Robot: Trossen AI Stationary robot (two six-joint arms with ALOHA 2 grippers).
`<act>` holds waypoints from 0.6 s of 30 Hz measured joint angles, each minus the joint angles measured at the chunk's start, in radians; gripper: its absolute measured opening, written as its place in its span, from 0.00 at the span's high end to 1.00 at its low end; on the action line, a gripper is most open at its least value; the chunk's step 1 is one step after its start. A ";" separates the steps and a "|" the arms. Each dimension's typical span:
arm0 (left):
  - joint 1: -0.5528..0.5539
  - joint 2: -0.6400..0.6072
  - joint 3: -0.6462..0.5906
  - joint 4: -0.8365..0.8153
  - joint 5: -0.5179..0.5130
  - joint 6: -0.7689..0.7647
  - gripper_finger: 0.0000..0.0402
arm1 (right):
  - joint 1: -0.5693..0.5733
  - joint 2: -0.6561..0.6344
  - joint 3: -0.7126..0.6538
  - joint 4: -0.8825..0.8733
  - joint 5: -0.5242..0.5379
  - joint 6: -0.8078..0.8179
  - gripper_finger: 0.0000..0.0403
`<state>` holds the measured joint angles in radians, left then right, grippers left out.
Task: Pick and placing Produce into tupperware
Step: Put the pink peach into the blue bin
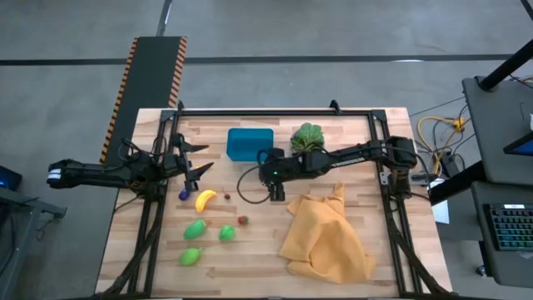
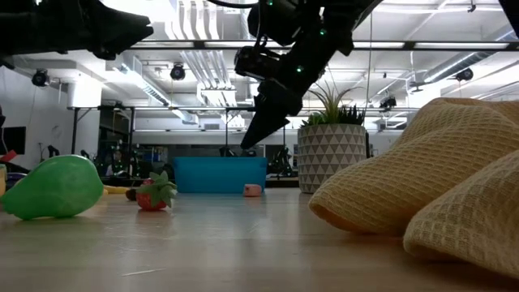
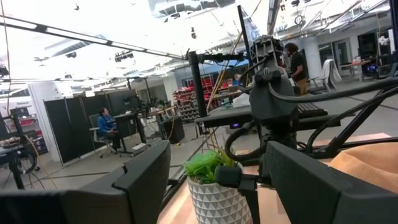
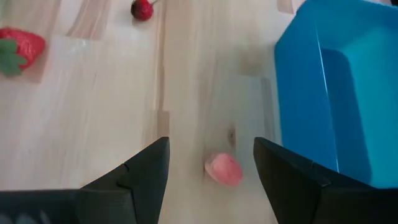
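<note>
The teal-blue tupperware (image 1: 250, 143) stands at the table's far middle, seen too in the right wrist view (image 4: 336, 93). My right gripper (image 4: 211, 155) hangs open and slanting down above the table (image 2: 253, 138), just near of the tupperware (image 2: 219, 174). A small pink piece (image 4: 224, 169) lies on the wood below, between its fingers and untouched. A banana (image 1: 206, 199), a purple piece (image 1: 183, 194), a strawberry (image 1: 242, 220) and three green pieces (image 1: 195, 228) lie at the near left. My left gripper (image 1: 201, 161) waits open at the left, holding nothing.
A potted plant (image 1: 308, 136) in a white patterned pot (image 2: 331, 158) stands right of the tupperware. A crumpled yellow cloth (image 1: 325, 237) covers the near right. A small dark red piece (image 1: 226, 197) lies by the banana. A black frame (image 1: 275, 112) edges the table.
</note>
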<state>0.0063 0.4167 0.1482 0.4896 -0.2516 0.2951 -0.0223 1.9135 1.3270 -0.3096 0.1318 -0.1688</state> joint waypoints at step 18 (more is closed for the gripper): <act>0.000 -0.001 -0.001 0.004 0.000 0.000 0.38 | -0.001 0.083 -0.003 -0.034 0.079 -0.005 0.44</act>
<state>0.0063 0.4154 0.1474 0.4934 -0.2516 0.2955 -0.0232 1.9966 1.3236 -0.3441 0.2109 -0.1739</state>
